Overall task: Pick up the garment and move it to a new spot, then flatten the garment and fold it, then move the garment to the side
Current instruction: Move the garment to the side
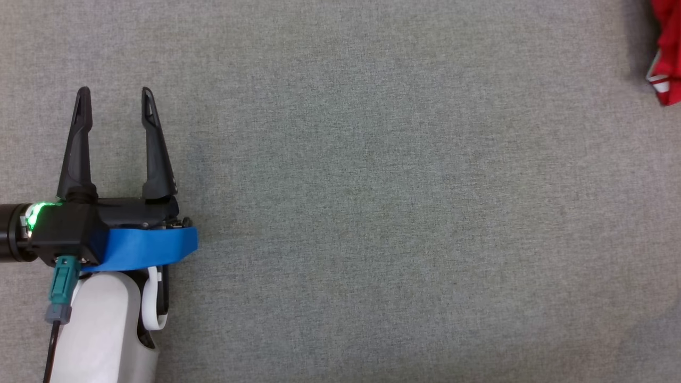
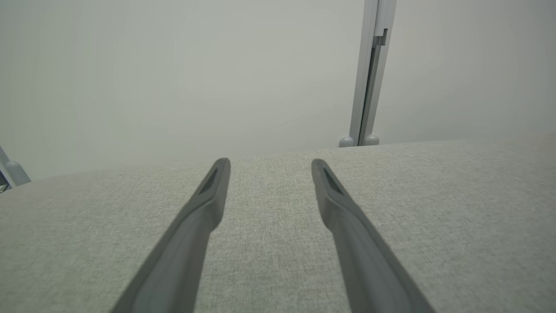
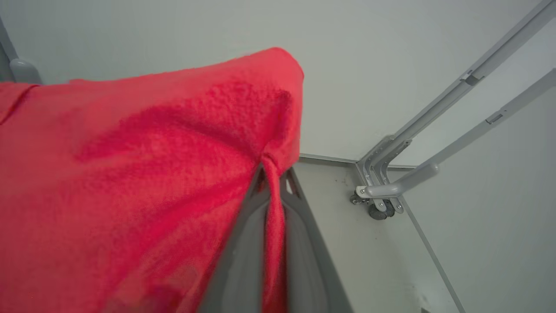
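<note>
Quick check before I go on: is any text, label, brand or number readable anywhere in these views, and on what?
No text can be read.
White patch on the red garment, at the head view's right edge: too small and cut off to tell whether it bears print.
Left gripper, its blue band, grey cloth surface: no lettering visible.

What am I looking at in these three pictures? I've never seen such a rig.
This is a two-armed robot seen by three cameras. The head view looks down on a grey fabric surface; the left gripper is over it, open and empty. The left wrist view looks along that gripper's two dark fingers. The right wrist view looks along the right gripper, shut on a red garment pinched between its fingers, with floor and a wheeled metal frame beyond. The garment also shows at the head view's upper right edge.
</note>
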`<state>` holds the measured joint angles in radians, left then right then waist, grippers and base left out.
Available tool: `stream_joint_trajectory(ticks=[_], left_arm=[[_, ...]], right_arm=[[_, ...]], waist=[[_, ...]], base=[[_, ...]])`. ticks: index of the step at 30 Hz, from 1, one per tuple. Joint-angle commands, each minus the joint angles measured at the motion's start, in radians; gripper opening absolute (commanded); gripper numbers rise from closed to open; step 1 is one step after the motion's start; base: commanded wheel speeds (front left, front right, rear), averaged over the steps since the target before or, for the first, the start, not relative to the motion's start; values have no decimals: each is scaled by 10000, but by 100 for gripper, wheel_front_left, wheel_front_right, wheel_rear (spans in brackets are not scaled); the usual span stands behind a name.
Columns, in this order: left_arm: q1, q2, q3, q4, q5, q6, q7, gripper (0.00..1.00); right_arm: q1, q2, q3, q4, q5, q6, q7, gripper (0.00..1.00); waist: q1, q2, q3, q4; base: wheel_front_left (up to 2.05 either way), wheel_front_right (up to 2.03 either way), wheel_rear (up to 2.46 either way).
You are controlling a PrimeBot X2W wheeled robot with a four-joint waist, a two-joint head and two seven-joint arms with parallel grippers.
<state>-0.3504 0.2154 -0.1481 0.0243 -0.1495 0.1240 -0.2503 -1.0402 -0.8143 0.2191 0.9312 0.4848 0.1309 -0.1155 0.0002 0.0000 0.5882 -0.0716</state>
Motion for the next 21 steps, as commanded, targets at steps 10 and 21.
stream_joint_trajectory(ticks=[10, 21], left_arm=[[-29, 76, 14, -121, -61, 188, 16, 100], [932, 135, 358, 418, -486, 169, -105, 100]], right_arm=[[-871, 320, 96, 1771, -599, 0, -703, 100], [-203, 1203, 503, 716, -958, 1, -1500, 100]], waist=[[-2, 0, -131, 123], [-2, 0, -1797, -76]], base=[[0, 0, 0], [0, 0, 0]])
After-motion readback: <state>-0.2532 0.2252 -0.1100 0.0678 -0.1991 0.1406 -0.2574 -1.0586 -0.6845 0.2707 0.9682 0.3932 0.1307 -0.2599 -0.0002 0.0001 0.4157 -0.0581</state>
